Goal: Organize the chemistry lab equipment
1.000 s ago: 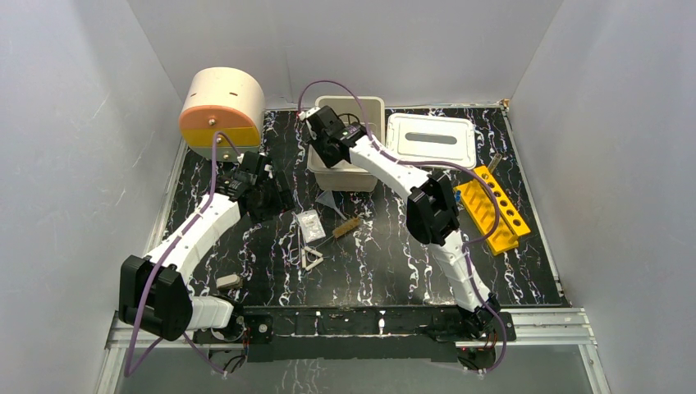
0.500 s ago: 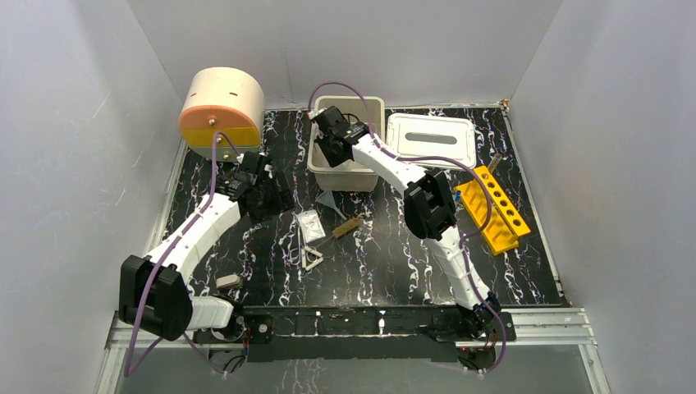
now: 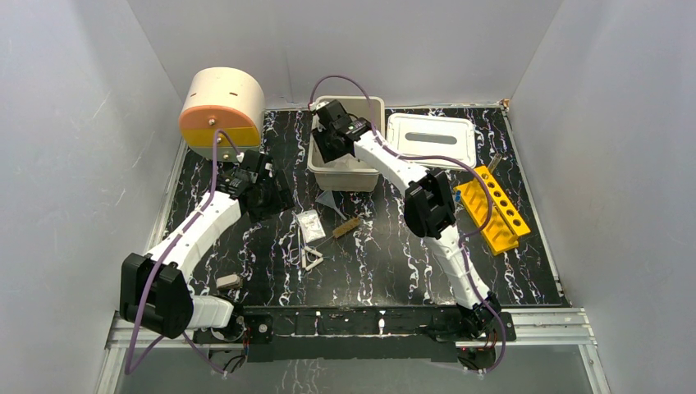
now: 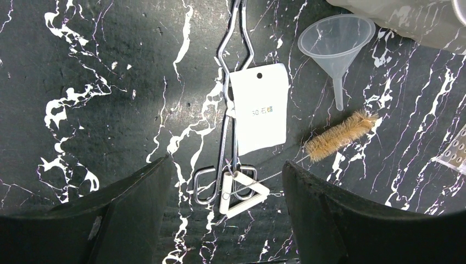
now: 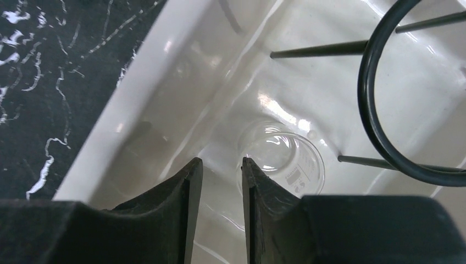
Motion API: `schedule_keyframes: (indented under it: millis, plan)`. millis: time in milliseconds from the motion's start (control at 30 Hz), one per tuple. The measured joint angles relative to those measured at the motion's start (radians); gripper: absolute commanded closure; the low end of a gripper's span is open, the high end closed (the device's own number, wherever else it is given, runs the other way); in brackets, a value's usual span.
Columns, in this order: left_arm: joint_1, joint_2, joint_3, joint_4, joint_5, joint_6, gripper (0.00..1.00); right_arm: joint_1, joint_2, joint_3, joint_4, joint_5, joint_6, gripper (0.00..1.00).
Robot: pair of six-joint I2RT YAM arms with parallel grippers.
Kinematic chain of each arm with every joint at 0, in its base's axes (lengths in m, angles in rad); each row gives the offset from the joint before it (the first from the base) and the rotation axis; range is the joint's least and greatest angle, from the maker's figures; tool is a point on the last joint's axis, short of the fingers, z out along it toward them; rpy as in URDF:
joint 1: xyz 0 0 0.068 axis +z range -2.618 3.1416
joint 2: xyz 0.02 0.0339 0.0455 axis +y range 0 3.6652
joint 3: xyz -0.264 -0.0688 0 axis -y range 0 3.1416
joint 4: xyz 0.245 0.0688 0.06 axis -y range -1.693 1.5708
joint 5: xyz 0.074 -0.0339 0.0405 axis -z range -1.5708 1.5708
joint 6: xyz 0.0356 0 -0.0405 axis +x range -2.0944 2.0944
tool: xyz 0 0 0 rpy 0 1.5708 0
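The right gripper [image 5: 221, 162] is hanging inside the white bin [image 3: 343, 177] with its jaws only slightly parted and nothing showing between them. It is sitting just left of a glass beaker [image 5: 286, 157] that is lying on the bin's floor beside a black ring stand [image 5: 364, 88]. The left gripper [image 4: 225, 163] is hovering to the near left of the bin with its jaws spread wide and empty. Just in front of the bin a clear funnel [image 4: 335, 41] is lying on the marbled table [image 4: 82, 66]. Nearer than the funnel, metal tongs [image 4: 224, 144] are lying under a labelled packet [image 4: 259, 107], with a bristle brush [image 4: 340, 135] and a white triangle [image 4: 242, 190] close by. A yellow tube rack [image 3: 492, 207] is sitting well right of the bin.
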Motion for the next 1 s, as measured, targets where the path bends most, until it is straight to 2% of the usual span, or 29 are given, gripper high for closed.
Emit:
schedule_keyframes:
  millis: [300,500,667,800,867,1000]
  plan:
    - [0.0,0.003,0.003,-0.002,-0.002,0.0,0.28,-0.005,-0.029,0.017,-0.009,-0.006,0.041,0.56]
    - [0.0,0.012,0.003,0.0,-0.002,-0.002,0.27,-0.006,-0.146,-0.021,-0.01,-0.003,0.072,0.51]
    - [0.0,0.026,0.003,0.004,-0.002,-0.008,0.27,-0.006,-0.331,-0.139,0.03,-0.011,0.101,0.5]
    - [0.0,0.051,0.004,0.032,-0.002,-0.01,0.36,-0.006,-0.489,-0.302,0.098,-0.03,0.129,0.5]
    - [0.0,0.076,0.012,0.053,-0.009,-0.011,0.44,-0.006,-0.555,-0.393,0.134,-0.04,0.145,0.51]
    - [0.0,0.161,0.051,0.112,-0.054,0.002,0.46,-0.006,-0.631,-0.536,0.179,-0.061,0.173,0.51]
